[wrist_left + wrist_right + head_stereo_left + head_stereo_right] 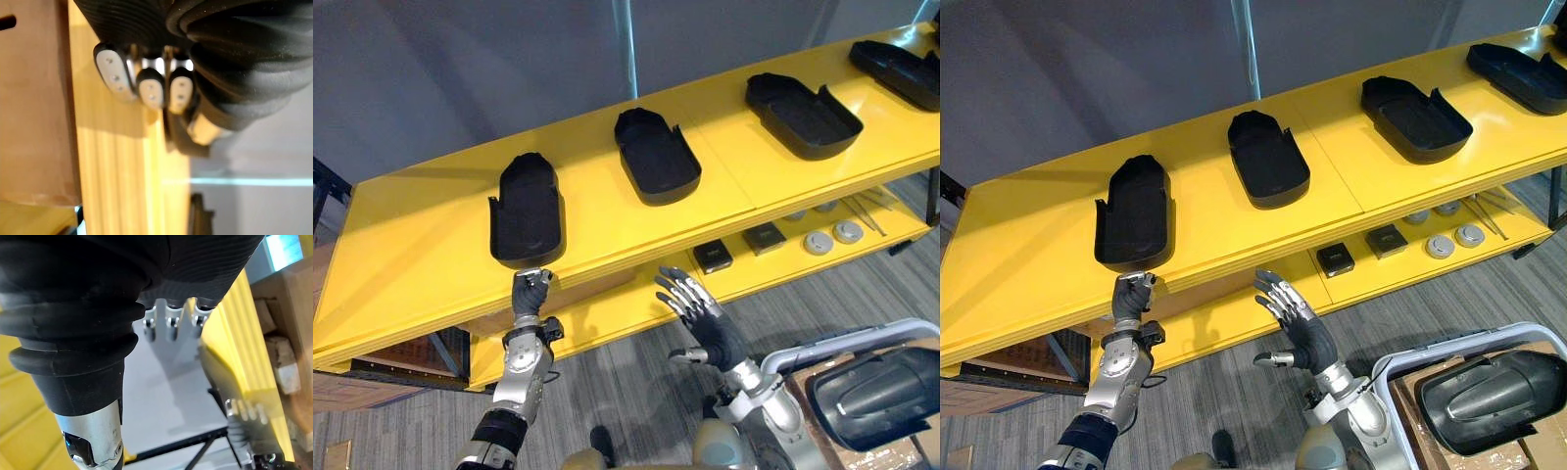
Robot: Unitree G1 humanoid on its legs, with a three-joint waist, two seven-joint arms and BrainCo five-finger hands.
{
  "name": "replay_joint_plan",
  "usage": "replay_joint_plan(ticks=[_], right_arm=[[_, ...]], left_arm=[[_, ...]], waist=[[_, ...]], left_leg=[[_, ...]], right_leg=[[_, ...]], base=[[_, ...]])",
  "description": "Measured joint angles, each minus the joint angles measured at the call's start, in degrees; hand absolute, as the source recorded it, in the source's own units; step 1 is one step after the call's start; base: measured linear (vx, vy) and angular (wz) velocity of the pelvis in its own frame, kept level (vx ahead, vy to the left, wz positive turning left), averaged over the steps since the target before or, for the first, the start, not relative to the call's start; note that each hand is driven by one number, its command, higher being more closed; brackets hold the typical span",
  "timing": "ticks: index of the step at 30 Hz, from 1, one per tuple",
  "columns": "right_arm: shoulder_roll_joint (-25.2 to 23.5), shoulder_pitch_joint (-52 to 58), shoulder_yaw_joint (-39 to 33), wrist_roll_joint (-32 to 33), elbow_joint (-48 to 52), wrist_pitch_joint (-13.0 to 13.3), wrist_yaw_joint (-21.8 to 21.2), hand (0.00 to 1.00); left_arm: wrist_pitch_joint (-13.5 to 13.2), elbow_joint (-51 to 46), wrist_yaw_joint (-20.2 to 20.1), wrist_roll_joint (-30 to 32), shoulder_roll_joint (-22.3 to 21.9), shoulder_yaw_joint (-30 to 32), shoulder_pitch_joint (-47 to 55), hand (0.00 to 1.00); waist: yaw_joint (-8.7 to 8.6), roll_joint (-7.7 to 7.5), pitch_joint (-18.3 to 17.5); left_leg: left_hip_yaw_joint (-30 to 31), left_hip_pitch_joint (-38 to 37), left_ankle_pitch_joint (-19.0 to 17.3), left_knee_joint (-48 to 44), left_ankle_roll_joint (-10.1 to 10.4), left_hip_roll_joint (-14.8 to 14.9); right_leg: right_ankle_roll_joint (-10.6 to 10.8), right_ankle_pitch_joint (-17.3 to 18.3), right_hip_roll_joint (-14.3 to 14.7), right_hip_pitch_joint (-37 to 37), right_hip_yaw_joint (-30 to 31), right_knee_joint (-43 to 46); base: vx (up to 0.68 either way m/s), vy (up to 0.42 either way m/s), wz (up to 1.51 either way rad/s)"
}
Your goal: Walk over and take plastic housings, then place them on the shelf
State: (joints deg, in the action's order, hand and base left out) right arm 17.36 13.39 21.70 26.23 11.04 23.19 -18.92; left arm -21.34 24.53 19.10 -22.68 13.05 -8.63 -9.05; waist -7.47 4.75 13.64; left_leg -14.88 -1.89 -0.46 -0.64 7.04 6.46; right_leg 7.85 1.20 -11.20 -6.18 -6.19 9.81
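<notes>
Several black plastic housings lie open side up along the top of a yellow shelf: the leftmost housing, a second, a third and one at the far right. My left hand is raised to the shelf's front edge just below the leftmost housing, fingers curled and holding nothing. To its right, my right hand is held up in front of the lower shelf, fingers spread, empty. Another dark housing lies in a bin at lower right.
The lower shelf carries small black boxes, round grey discs and thin metal tools. A pale-rimmed bin stands close at lower right. Grey carpet lies below, with a grey wall behind the shelf.
</notes>
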Motion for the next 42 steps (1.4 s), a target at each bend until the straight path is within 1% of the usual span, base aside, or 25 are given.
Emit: replay_joint_plan(ticks=[3, 5, 7, 8, 9, 10, 11, 13, 14, 15, 16, 17, 19, 20, 21, 23, 26, 28, 32, 37, 40, 41, 42], right_arm=[[-0.4, 0.03, 0.03, -0.02, 0.0, -0.58, 0.04, 0.0], [-0.76, 0.16, 0.09, -0.07, 0.01, -0.66, 0.18, 0.0], [-1.48, 0.53, 0.12, -0.08, 0.45, -0.72, 0.75, 0.0], [-1.57, 0.63, 0.33, -0.1, 0.79, -0.79, 1.03, 0.0], [-1.78, 1.33, 0.37, -0.13, 2.1, -0.86, 1.61, 0.0], [-1.92, 1.75, 0.37, -0.16, 2.77, -0.86, 1.86, 0.0], [-2.02, 2.66, 1.17, -0.29, 4.01, -0.88, 3.13, 0.0], [-2.27, 3.2, 1.39, -0.45, 4.53, -0.87, 4.12, 0.0], [-2.49, 3.87, 1.77, -0.94, 4.58, -0.86, 5.34, 0.0], [-2.52, 4.13, 2.04, -1.24, 4.61, -0.83, 5.67, 0.0], [-2.54, 4.84, 2.63, -1.45, 4.63, -0.75, 6.56, 0.0], [-2.72, 5.87, 2.7, -2.02, 4.64, -0.64, 7.12, 0.0], [-2.79, 6.87, 2.75, -2.33, 4.64, -0.61, 8.17, 0.0], [-2.87, 7.53, 2.72, -2.28, 4.64, -0.37, 9.15, 0.0], [-2.9, 7.67, 2.71, -2.28, 4.64, -0.21, 9.27, 0.0], [-2.9, 7.82, 3.07, -2.29, 4.63, 0.99, 10.11, 0.0], [-2.95, 7.81, 3.31, -2.31, 4.62, 1.41, 10.46, 0.0], [-2.93, 7.82, 3.75, -2.31, 4.2, 1.41, 11.57, 0.0], [-2.92, 7.62, 4.05, -2.31, 3.79, 1.41, 11.55, 0.0], [-2.89, 7.0, 4.37, -2.3, 1.43, 1.22, 11.18, 0.0], [-2.86, 6.34, 4.27, -2.29, 1.2, 1.1, 9.95, 0.0], [-2.85, 6.09, 4.24, -2.28, 1.19, 0.61, 9.35, 0.0], [-2.81, 5.87, 4.18, -2.28, 1.14, 0.48, 8.96, 0.0]], left_arm=[[0.14, -1.63, 0.89, 0.02, -0.41, 1.37, 0.84, 1.0], [0.18, -6.54, 2.05, 0.07, -0.57, 2.45, 2.72, 1.0], [0.1, -17.37, 3.33, 0.14, -0.67, 5.23, 4.22, 1.0], [0.1, -20.07, 3.33, 0.14, -0.68, 5.59, 4.81, 1.0], [0.13, -25.39, 3.32, 0.13, -1.05, 5.59, 6.69, 1.0], [0.22, -28.13, 3.34, 0.18, -1.61, 5.46, 7.68, 1.0], [0.29, -34.89, 3.31, 0.22, -3.66, 4.63, 11.9, 1.0], [0.4, -37.2, 3.22, 0.22, -4.6, 3.32, 14.94, 1.0], [0.85, -39.38, 2.59, 0.16, -5.21, 1.82, 18.44, 1.0], [1.04, -40.46, 2.34, 0.16, -5.19, 1.39, 20.15, 1.0], [1.52, -42.29, 1.8, 0.18, -5.22, 0.8, 23.11, 1.0], [1.7, -43.1, 1.18, 0.16, -5.27, 0.65, 25.03, 1.0], [1.92, -43.38, 0.37, 0.07, -5.26, 0.66, 26.65, 1.0], [2.38, -43.43, -0.19, 0.03, -5.26, 0.59, 27.66, 1.0], [2.53, -43.43, -0.23, -0.01, -5.27, 0.58, 27.9, 1.0], [2.62, -43.43, -0.64, -0.57, -5.26, 0.44, 28.75, 1.0], [2.61, -43.44, -0.63, -1.07, -5.22, 0.38, 28.58, 1.0], [2.52, -43.31, -0.2, -1.08, -4.96, 0.41, 27.08, 1.0], [2.39, -40.99, -0.14, -1.06, -4.52, 0.43, 22.91, 1.0], [2.41, -34.13, -0.66, -1.11, -4.3, 0.68, 17.94, 1.0], [2.41, -30.18, -2.03, -1.53, -3.68, 0.7, 15.76, 1.0], [2.41, -28.46, -2.1, -1.58, -3.08, 0.7, 14.85, 1.0], [2.41, -27.59, -2.11, -1.6, -2.68, 0.71, 14.44, 1.0]], waist=[[0.03, 0.05, 0.33], [0.08, -0.07, 0.51], [0.35, -0.1, 1.11], [0.35, -0.04, 1.14], [0.32, 0.27, 1.23], [0.32, 0.39, 1.31], [0.47, 0.43, 1.34], [0.47, 0.47, 1.41], [0.71, 0.4, 1.43], [0.88, 0.3, 1.49], [1.26, 0.18, 1.65], [2.21, 0.18, 1.65], [2.88, 0.17, 1.66], [3.47, 0.15, 1.66], [3.64, 0.13, 1.67], [3.56, 0.11, 1.68], [3.57, 0.09, 1.67], [3.56, 0.01, 1.62], [3.49, -0.09, 1.55], [3.37, -0.35, 1.39], [2.46, -0.44, 1.35], [2.13, -0.56, 1.22], [2.12, -0.62, 1.16]], left_leg=[[0.04, 0.02, 0.08, -0.02, 0.0, 0.03], [0.14, 0.07, 0.07, -0.04, -0.01, 0.02], [0.45, 0.19, 0.01, -0.26, -0.12, -0.04], [0.58, 0.33, 0.02, -0.43, -0.14, -0.1], [1.43, 1.05, -0.16, -1.15, -0.4, -0.25], [1.94, 1.29, -0.19, -1.33, -0.46, -0.34], [2.25, 1.68, -0.23, -1.38, -0.53, -0.44], [3.26, 1.9, -0.25, -1.53, -0.55, -0.47], [4.1, 1.82, -0.27, -1.55, -0.56, -0.44], [4.54, 1.83, -0.29, -1.55, -0.57, -0.46], [5.09, 1.84, -0.31, -1.56, -0.58, -0.46], [5.27, 1.82, -0.39, -1.64, -0.66, -0.43], [5.8, 1.86, -0.45, -1.73, -0.7, -0.5], [6.17, 1.86, -0.49, -1.83, -0.72, -0.6], [6.18, 1.91, -0.49, -1.83, -0.73, -0.64], [6.37, 1.89, -0.51, -1.83, -0.77, -0.88], [6.47, 1.86, -0.56, -1.88, -0.85, -1.01], [6.45, 1.87, -0.55, -1.85, -0.85, -1.02], [6.37, 1.79, -0.55, -1.82, -0.85, -1.01], [5.1, 0.62, -0.58, -1.43, -0.9, -0.99], [4.79, 0.49, -0.66, -1.43, -0.99, -1.01], [4.54, 0.45, -0.67, -1.43, -0.99, -1.0], [4.12, 0.42, -0.67, -1.43, -1.0, -0.98]], right_leg=[[0.03, -0.07, 0.02, -0.09, -0.05, 0.16], [0.03, -0.07, 0.01, 0.0, -0.16, 0.16], [0.08, -0.1, -0.14, 0.36, -0.65, 0.39], [0.09, -0.1, -0.25, 0.39, -0.83, 0.4], [0.13, -0.11, -0.56, 0.51, -1.51, 0.41], [0.15, -0.1, -0.69, 0.59, -1.75, 0.41], [0.2, -0.07, -0.82, 0.71, -2.21, 0.26], [0.2, -0.07, -0.92, 1.5, -3.33, -0.24], [0.32, 0.11, -0.95, 2.48, -4.48, -0.55], [0.34, 0.26, -0.97, 2.7, -4.74, -0.55], [0.42, 0.46, -0.99, 3.18, -5.29, -0.63], [0.42, 0.58, -1.02, 3.48, -5.77, -0.7], [0.43, 0.62, -1.13, 4.13, -6.49, -1.01], [0.45, 0.62, -1.21, 4.52, -6.88, -1.3], [0.45, 0.63, -1.27, 4.54, -7.01, -1.38], [0.47, 0.62, -1.54, 4.91, -7.43, -1.65], [0.61, 0.52, -1.66, 5.24, -7.61, -2.06], [0.67, 0.46, -1.64, 5.26, -7.61, -2.24], [0.72, 0.42, -1.62, 5.26, -7.55, -2.22], [0.73, 0.41, -1.52, 5.18, -6.17, -2.1], [0.75, 0.4, -1.53, 4.96, -5.74, -1.96], [0.72, 0.43, -1.51, 4.45, -5.31, -1.66], [0.7, 0.44, -1.47, 4.08, -4.8, -1.38]], base=[[0.0, 0.0, 0.0], [0.01, -0.001, 0.02], [0.03, -0.001, 0.08], [0.03, 0.005, 0.16], [0.03, 0.006, 0.2], [0.05, 0.011, 0.28], [0.05, 0.006, 0.23], [0.04, -0.004, 0.3], [0.03, -0.013, 0.33], [0.03, -0.016, 0.34], [0.01, -0.009, 0.21], [0.0, -0.007, 0.2], [0.0, 0.001, 0.16], [-0.01, 0.006, 0.14], [-0.01, 0.011, 0.09], [0.0, 0.016, 0.05], [0.0, 0.005, 0.02], [0.0, 0.0, 0.0], [0.0, 0.0, 0.0], [0.0, 0.006, -0.12], [-0.01, 0.01, -0.1], [-0.02, 0.009, -0.13], [-0.02, 0.012, -0.24]])
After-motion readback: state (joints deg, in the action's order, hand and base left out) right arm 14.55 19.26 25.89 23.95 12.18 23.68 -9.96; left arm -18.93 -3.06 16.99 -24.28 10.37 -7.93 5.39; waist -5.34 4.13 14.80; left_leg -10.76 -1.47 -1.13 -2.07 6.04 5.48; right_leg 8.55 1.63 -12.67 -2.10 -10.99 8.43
